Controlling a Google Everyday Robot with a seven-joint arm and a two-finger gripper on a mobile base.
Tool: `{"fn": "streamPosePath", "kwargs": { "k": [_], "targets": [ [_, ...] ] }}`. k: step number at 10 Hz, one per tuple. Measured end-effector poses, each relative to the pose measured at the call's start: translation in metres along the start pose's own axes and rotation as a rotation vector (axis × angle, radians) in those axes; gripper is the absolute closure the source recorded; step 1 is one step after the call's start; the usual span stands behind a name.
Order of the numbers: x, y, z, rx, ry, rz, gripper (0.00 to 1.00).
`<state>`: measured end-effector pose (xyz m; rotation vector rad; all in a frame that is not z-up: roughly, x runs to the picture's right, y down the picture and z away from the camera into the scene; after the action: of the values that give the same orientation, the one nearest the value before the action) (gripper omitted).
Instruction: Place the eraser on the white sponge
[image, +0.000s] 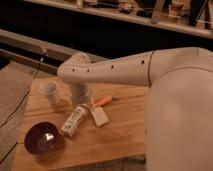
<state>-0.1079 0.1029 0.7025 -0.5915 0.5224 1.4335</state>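
The white sponge (99, 118), a small flat off-white pad, lies on the wooden table (125, 135) near its middle. My gripper (85, 103) hangs low at the end of the pale arm (110, 72), just behind and left of the sponge and above the bottle's top end. The wrist covers most of it. The eraser is hidden from view, and the patch of table under the wrist is covered.
A white labelled bottle (74, 121) lies on its side left of the sponge. An orange stick-like item (103, 101) lies just behind it. A white cup (50, 92) stands at the back left, and a dark purple bowl (44, 138) sits front left. My own body fills the right side.
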Motion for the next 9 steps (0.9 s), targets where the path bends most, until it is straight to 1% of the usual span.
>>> {"fn": "streamPosePath", "kwargs": {
  "k": [1,2,4,5,6,7,8,9],
  "targets": [
    [0.0,0.0,0.0,0.0,0.0,0.0,0.35],
    [-0.002,-0.002,0.001,0.013,-0.002,-0.008,0.35],
    [-0.025,-0.009,-0.001,0.079,-0.031,-0.064,0.35],
    [-0.035,-0.008,-0.002,0.1,-0.041,-0.086,0.35],
    [-0.054,-0.006,-0.001,0.128,-0.061,-0.121,0.35],
    [-0.074,-0.001,0.001,0.137,-0.083,-0.149,0.35],
    [-0.088,0.002,0.006,0.133,-0.096,-0.161,0.35],
    [-0.106,0.006,0.01,0.121,-0.113,-0.17,0.35]
  ]
}}
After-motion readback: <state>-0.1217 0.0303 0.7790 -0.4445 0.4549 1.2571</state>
